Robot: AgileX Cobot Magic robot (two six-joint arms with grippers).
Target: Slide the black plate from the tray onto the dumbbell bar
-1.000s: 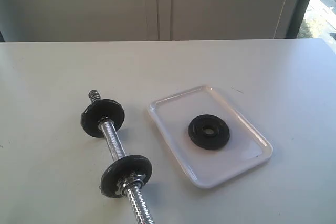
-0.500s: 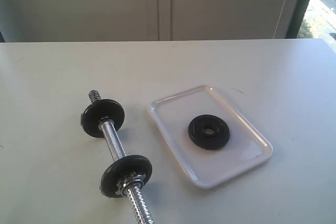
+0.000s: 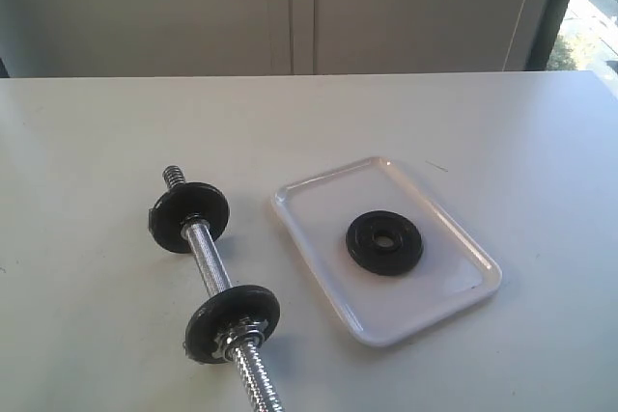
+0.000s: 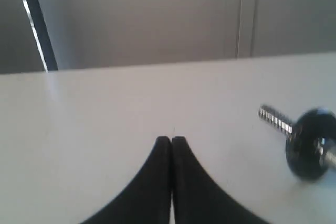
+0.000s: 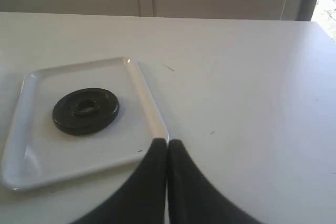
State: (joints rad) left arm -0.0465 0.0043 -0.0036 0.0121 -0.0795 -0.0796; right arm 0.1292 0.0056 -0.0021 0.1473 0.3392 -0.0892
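black plate (image 3: 384, 241): flat, mid-tray | tray (image 3: 319, 200): white | dumbbell bar (image 3: 209, 262): beside tray, 2 discs

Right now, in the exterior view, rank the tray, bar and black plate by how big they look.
1. Tray: covers most area.
2. Bar: similar in length, but its near end leaves the frame, so this rank is unsure.
3. Black plate: clearly smallest.

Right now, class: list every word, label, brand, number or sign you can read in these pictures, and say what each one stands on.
No readable text in any view.
The black plate, the tray, the dumbbell bar and the table show no lettering, labels or numbers. If the plate carries embossed marks, they are too blurred to make out.
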